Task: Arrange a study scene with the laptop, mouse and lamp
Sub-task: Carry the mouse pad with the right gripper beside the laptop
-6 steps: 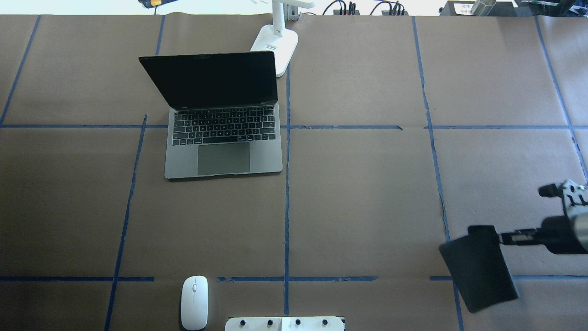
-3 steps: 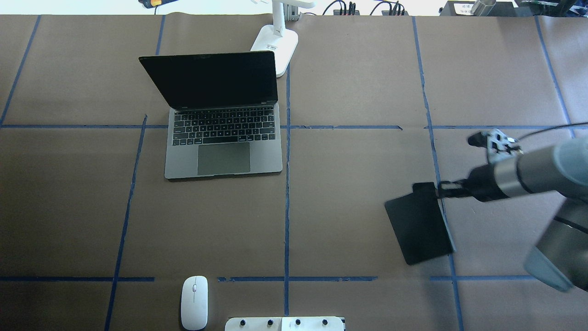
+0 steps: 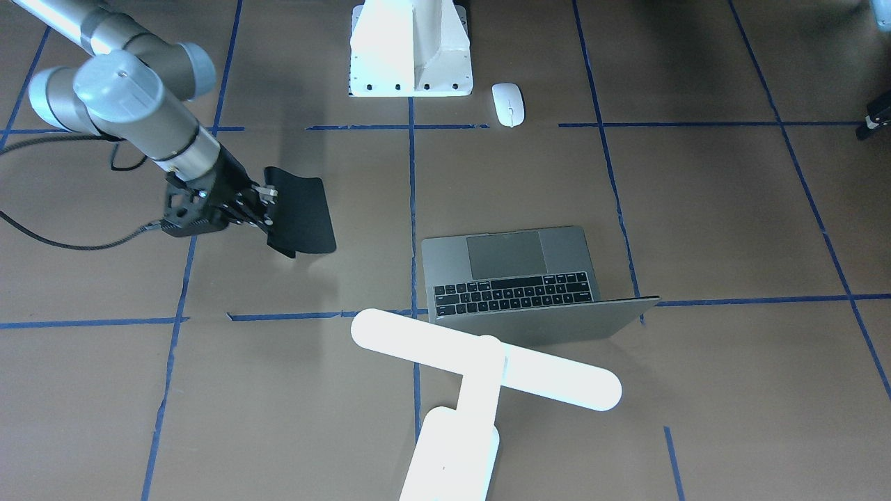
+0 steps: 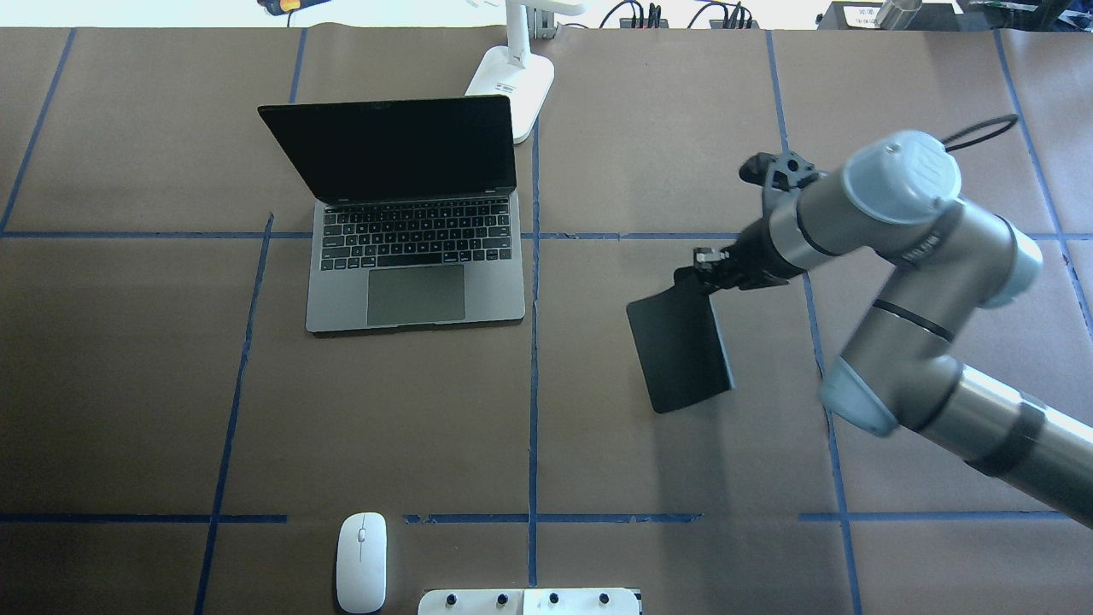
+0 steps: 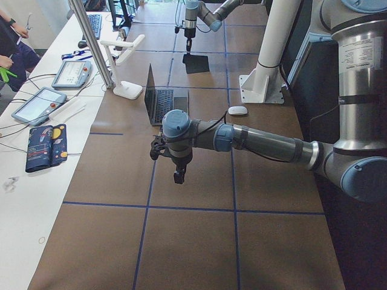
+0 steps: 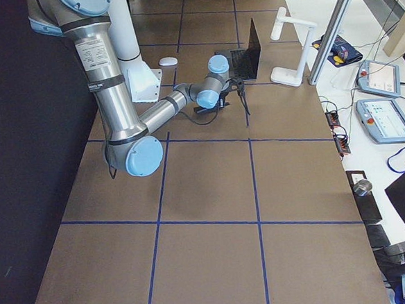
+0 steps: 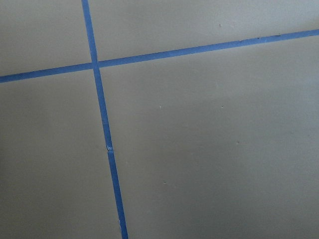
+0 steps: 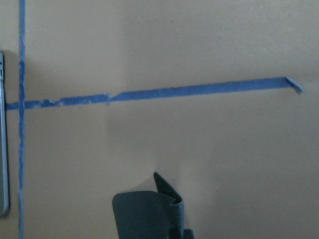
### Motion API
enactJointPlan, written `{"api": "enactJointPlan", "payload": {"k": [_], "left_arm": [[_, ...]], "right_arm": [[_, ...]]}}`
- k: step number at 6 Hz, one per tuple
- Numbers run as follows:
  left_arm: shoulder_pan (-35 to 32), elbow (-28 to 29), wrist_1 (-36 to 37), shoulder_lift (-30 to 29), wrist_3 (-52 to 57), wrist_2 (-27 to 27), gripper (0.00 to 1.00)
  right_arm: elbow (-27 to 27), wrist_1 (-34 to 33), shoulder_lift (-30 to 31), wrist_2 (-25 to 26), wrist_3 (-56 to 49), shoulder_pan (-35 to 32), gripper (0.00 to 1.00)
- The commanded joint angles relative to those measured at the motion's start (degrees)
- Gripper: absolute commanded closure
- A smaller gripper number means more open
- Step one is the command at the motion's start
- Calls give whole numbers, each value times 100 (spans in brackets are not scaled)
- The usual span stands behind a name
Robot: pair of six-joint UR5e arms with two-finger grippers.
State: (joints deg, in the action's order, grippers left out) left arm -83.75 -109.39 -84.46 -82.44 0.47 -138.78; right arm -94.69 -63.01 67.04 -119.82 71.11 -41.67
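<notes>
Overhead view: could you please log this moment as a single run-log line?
right gripper: shut on black mat | black mat: hanging right of laptop | laptop: open | mouse: untouched | lamp: behind laptop | left gripper: state unclear

Tally on worktop (image 4: pixel 171 384): one laptop (image 4: pixel 416 256), one mouse (image 4: pixel 361 562), one lamp (image 3: pixel 485 369), one black mat (image 4: pixel 680 346), one white pedestal (image 3: pixel 411 49). Robot arms, two: right arm (image 4: pixel 905 231), left arm (image 5: pixel 266 140).

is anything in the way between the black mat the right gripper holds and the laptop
Nothing visible: only papered table between the black mat in the right gripper and the laptop; the mouse lies far off.
</notes>
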Motion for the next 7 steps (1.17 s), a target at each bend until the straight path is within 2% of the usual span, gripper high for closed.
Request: {"api": "enactJointPlan", "payload": {"k": [1, 4, 6, 7], "left_arm": [[-9, 5, 0, 0, -3, -9, 0], [-1, 5, 0, 0, -3, -9, 0], [-1, -4, 0, 0, -3, -9, 0], [8, 5, 0, -9, -3, -9, 0]], "right_arm": [[1001, -45, -839, 115, 298, -121, 100], [2013, -10, -1955, 441, 1035, -139, 100], [2130, -1, -2072, 538, 1098, -122, 96], [2112, 8, -2072, 538, 1324, -122, 66]]}}
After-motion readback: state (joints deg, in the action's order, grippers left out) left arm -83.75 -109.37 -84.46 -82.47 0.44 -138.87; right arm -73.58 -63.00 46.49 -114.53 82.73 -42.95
